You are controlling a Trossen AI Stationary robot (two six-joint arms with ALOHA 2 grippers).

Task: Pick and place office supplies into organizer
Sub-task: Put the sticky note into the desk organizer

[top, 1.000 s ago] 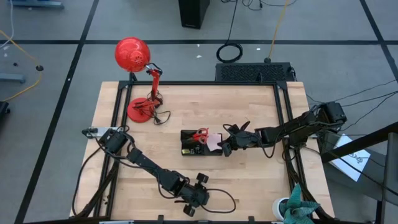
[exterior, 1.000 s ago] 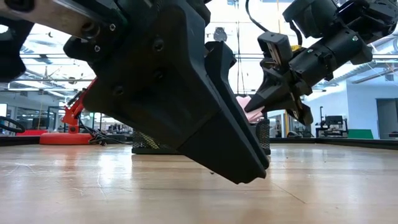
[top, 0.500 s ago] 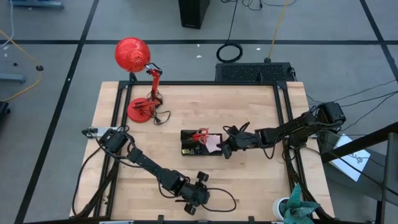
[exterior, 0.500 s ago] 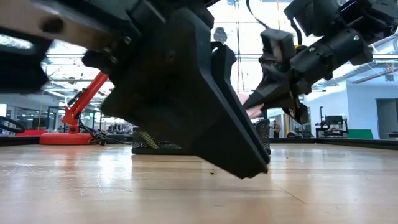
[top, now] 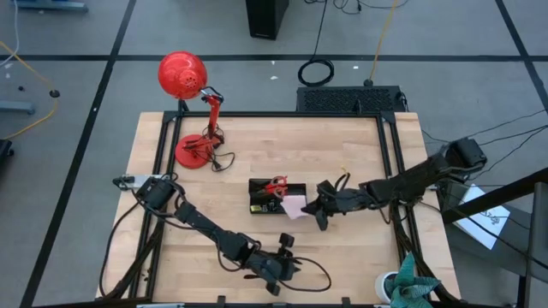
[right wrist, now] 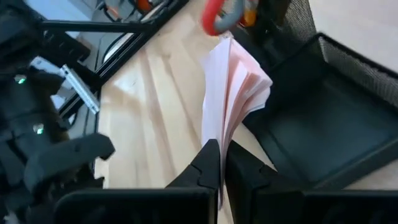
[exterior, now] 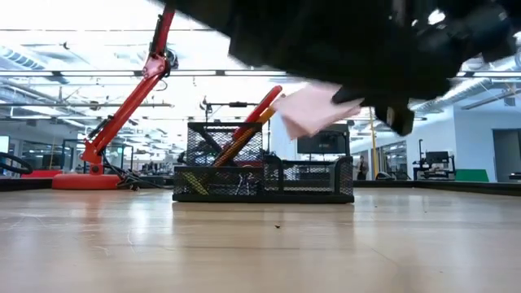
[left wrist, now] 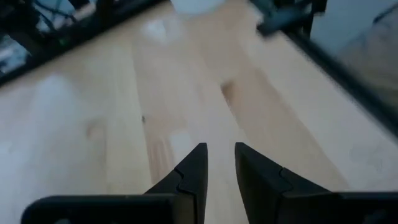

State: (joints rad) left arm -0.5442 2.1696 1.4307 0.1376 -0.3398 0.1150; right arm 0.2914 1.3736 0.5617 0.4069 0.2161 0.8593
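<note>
Two dark jointed arms (matte black), trailing black cables, flat tapered fingers

The black mesh organizer holds red-handled scissors and orange pencils, leaning. A pale pink sticky-note pad hangs fanned open, just beside its edge.

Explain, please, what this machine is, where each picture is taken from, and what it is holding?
It is a table with two dark robot arms, each ending in a two-finger claw. One picture looks straight down, one looks level across the tabletop, and two come from cameras on the wrists. The right claw pinches a pink sticky-note pad beside the black mesh organizer, which already holds red-handled scissors. The left claw, near the table's front edge, holds nothing; its fingers stand slightly apart. A red desk lamp stands at the far left corner.
</note>
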